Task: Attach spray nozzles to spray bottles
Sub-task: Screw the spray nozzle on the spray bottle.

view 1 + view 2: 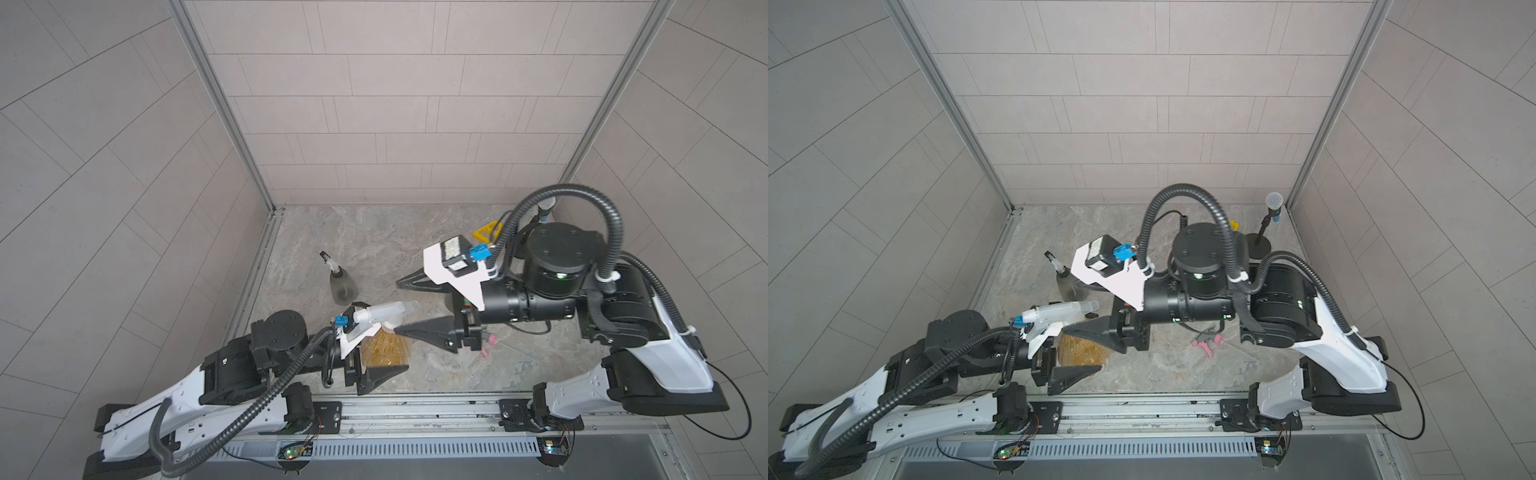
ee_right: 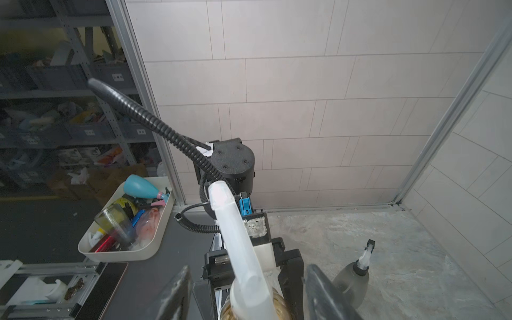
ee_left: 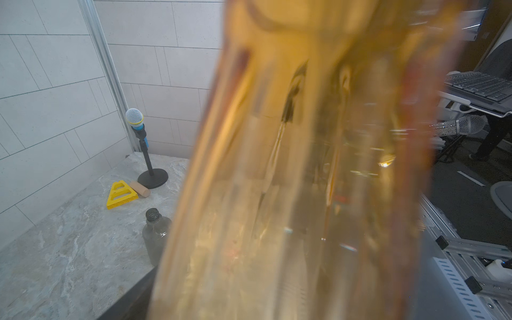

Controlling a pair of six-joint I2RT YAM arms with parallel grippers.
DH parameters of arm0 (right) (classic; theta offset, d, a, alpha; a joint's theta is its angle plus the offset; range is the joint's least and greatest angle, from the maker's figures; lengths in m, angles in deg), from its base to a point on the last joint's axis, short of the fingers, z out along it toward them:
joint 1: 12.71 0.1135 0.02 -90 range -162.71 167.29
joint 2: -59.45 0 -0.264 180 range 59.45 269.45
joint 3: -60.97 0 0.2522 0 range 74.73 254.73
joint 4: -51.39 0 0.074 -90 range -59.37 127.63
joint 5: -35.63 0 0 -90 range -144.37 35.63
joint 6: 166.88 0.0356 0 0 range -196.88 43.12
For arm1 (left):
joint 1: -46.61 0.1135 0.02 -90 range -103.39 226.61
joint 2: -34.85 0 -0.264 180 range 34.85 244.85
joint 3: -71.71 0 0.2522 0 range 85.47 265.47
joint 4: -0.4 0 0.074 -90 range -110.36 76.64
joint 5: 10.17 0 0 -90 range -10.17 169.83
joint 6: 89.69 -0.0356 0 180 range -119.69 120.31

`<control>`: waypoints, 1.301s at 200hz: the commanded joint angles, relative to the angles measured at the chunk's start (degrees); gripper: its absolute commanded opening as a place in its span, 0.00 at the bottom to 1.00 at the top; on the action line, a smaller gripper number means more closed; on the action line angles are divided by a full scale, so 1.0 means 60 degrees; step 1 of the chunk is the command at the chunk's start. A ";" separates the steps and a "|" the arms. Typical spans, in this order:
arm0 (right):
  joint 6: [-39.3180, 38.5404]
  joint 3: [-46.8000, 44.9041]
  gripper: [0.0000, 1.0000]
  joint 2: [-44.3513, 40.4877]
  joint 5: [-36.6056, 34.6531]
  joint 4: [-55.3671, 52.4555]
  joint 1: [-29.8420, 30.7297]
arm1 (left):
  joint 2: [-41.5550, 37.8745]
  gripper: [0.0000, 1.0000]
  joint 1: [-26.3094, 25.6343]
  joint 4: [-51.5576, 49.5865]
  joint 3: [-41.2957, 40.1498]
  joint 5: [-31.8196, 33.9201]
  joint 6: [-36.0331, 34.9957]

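An amber spray bottle [image 1: 384,349] [image 1: 1084,351] stands near the table's front edge with my left gripper [image 1: 386,345] open around its body; it fills the left wrist view [image 3: 304,166]. A translucent whitish spray nozzle [image 1: 382,313] [image 2: 243,263] sits on its neck. My right gripper [image 1: 397,307] [image 2: 249,268] is open, its fingers [image 2: 177,291] standing on either side of that nozzle without touching it. A grey bottle [image 1: 343,286] [image 2: 352,282] carries the white-and-black nozzle [image 1: 328,259]. Another grey bottle [image 3: 156,238] has a bare neck. A grey-and-pink nozzle [image 1: 1208,345] lies on the table.
A microphone on a black stand [image 1: 1273,203] [image 3: 135,119] is in the back right corner, with a yellow triangle [image 3: 120,195] and a cork cylinder [image 3: 140,189] beside it. A white tray [image 2: 91,256] of bottles sits off the table. The metal rail [image 1: 415,409] borders the front.
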 commanded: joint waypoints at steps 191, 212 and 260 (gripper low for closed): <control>-0.0040 -0.0665 0.00 -0.0297 -0.0541 -0.0037 -0.0116 | -0.0084 1.00 0.0054 0.0068 -0.0077 0.1110 0.0380; -0.0040 -0.0943 0.00 -0.0481 -0.0814 0.0087 -0.0162 | -0.0131 1.00 0.0061 0.0097 -0.0152 0.1819 0.0452; 0.0008 -0.1927 0.00 -0.1035 -0.1678 0.0551 -0.0731 | -0.0460 1.00 0.0058 0.0658 -0.0736 0.2762 0.0599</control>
